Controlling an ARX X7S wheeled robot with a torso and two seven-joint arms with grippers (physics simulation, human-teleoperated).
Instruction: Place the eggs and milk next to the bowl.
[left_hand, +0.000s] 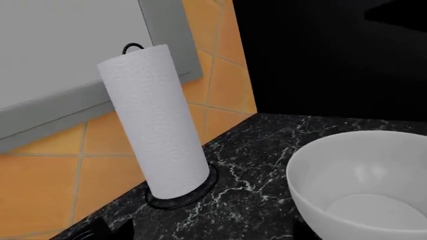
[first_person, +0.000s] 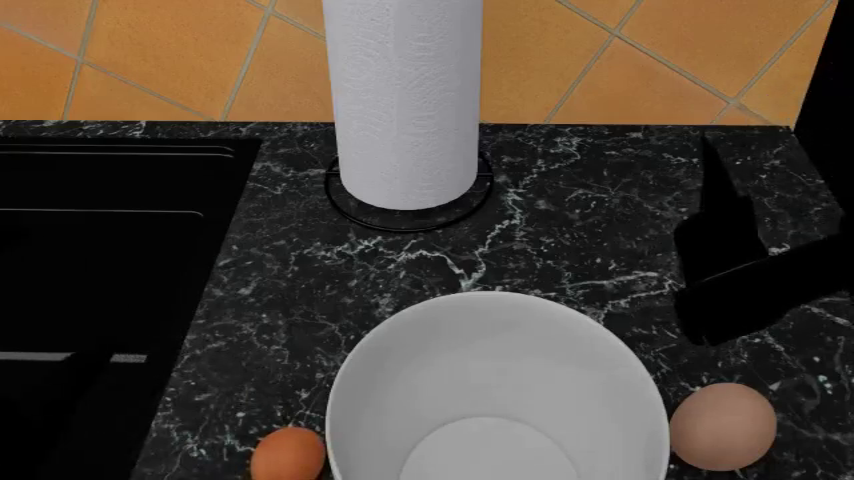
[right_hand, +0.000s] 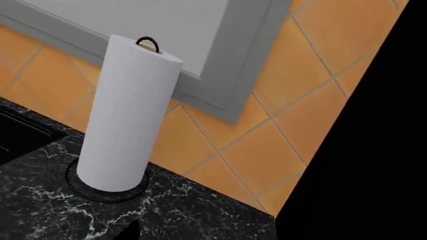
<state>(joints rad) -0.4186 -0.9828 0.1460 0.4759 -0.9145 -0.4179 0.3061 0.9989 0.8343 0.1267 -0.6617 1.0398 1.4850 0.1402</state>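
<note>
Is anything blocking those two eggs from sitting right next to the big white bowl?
Nothing visible does. In the head view the orange-brown egg lies at one side of the bowl and the pale egg at the other, with only bare counter between. The paper towel roll stands well behind. No milk is in view.

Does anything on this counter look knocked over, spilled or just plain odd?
Nothing looks spilled or broken. The paper towel roll stands upright and the bowl is empty. Two eggs lie loose on the counter, the orange-brown egg and the pale egg, either side of the bowl.
</note>
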